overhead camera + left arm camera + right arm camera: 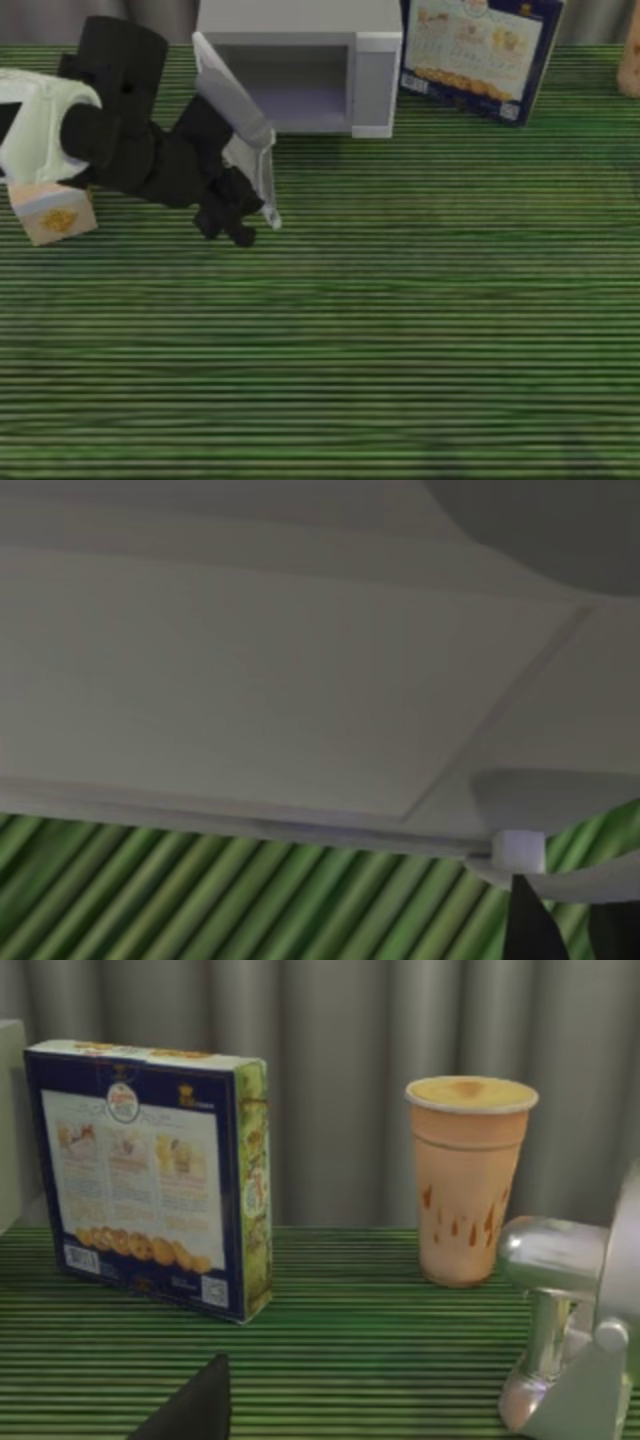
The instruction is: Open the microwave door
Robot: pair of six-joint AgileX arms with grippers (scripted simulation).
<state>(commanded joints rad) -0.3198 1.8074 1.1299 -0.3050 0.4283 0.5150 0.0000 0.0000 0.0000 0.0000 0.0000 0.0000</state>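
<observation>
Top view: a silver-grey microwave [300, 60] sits at the table's back edge, left of centre, on a green striped mat [400, 330]. The microwave door [238, 125] hangs swung out toward the front-left, approx. halfway open, w/ the empty cavity showing behind it. Its pale bar handle [268, 190] runs along the free edge. The left gripper [236, 212], black, is right at the handle's lower end, fingers pressed around or against it; can't tell how wide they are spread, nor whether they clamp the bar or only touch it. The left wrist view is filled by the door's grey face, handle mount at its edge, one dark fingertip [530, 925] just beside it. A small tan box [55, 212] lies under the left arm. Right of the microwave stands a blue printed carton [480, 55]. The right wrist view shows an orange cup [468, 1180] and a silver stand [560, 1340] near the carton; a dark right gripper fingertip is in view at the bottom edge.
</observation>
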